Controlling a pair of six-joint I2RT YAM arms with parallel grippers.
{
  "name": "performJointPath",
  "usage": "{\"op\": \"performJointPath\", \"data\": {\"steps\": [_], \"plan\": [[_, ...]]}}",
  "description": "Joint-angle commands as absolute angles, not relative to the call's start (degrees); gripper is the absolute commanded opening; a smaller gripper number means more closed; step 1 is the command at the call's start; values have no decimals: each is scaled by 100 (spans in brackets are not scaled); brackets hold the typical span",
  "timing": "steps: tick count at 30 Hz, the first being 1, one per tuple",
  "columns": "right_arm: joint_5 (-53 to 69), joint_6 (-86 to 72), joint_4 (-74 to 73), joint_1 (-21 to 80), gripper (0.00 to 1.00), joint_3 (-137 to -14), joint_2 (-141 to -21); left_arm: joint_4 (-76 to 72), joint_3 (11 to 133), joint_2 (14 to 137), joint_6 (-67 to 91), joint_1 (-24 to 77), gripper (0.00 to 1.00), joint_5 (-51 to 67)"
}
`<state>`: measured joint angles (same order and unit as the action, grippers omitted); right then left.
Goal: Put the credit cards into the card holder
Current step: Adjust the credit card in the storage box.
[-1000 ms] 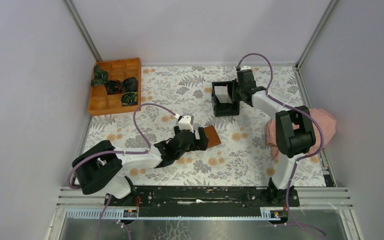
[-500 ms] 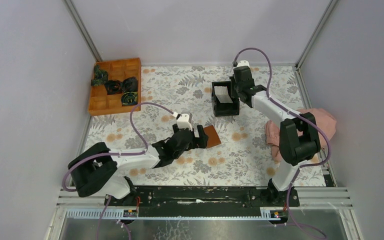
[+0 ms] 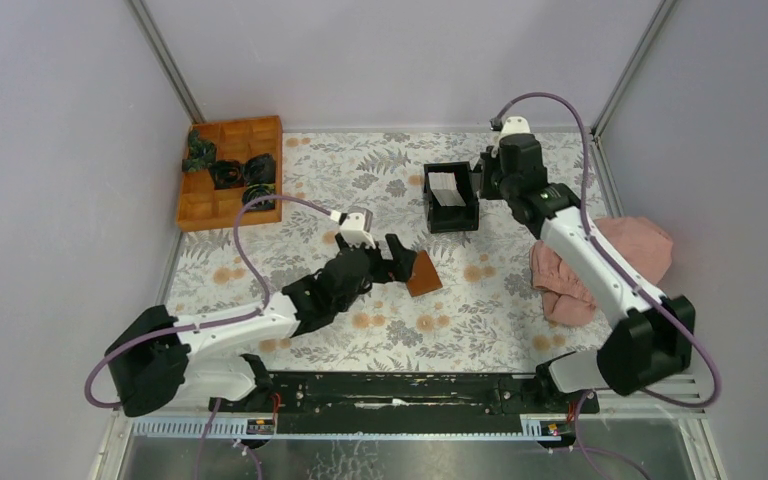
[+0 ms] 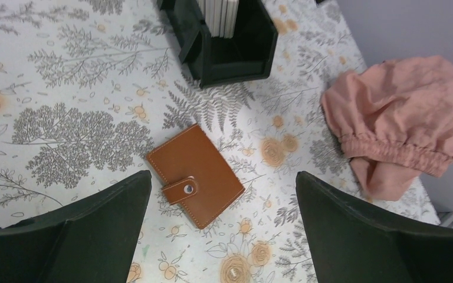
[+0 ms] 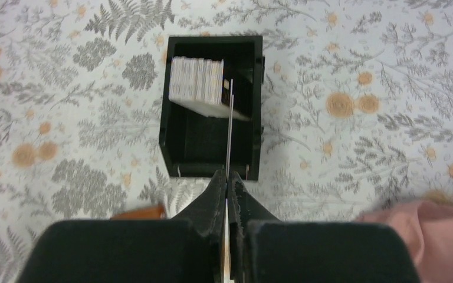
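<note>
The right jaws were pinched shut on one credit card (image 5: 229, 130), edge-on near the black box (image 5: 168, 135) that held the other cards (image 5: 196, 79). The left jaws hung wide open and empty over the card holder (image 4: 196, 175), which lay snapped closed on the tabletop (image 4: 65, 88). With the clasp fastened, no pocket was reachable, and the thinly held card could twist or slip.

I count one brown card holder (image 4: 196, 184) lying mid-tabletop and one black box (image 5: 165, 118) toward the far edge. In the box is a single stack of credit cards (image 5: 196, 79), packed too tightly to number. One lone card (image 5: 229, 135) shows edge-on, apart from the stack. One pink cloth (image 4: 401, 118) sits by the right edge. One orange tray (image 3: 200, 212) in the far left corner holds what look like four dark bundles (image 3: 260, 167).
</note>
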<state>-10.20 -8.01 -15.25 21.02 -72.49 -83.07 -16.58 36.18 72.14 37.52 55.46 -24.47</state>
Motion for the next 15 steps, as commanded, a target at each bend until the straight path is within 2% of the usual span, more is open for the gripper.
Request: {"op": "performJointPath", "data": {"steps": [1, 5, 15], "plan": [[-532, -1054, -2020, 2144, 0, -6798, -7333, -1588, 3577, 6743, 3562, 5523, 100, -2631], [-496, -1116, -2039, 2141, 0, -6655, -7131, -1471, 3455, 6431, 3691, 5524, 100, -2645], [-765, -956, -1529, 2140, 0, -7173, -8448, -1542, 3376, 6555, 3678, 5524, 100, -2631]]}}
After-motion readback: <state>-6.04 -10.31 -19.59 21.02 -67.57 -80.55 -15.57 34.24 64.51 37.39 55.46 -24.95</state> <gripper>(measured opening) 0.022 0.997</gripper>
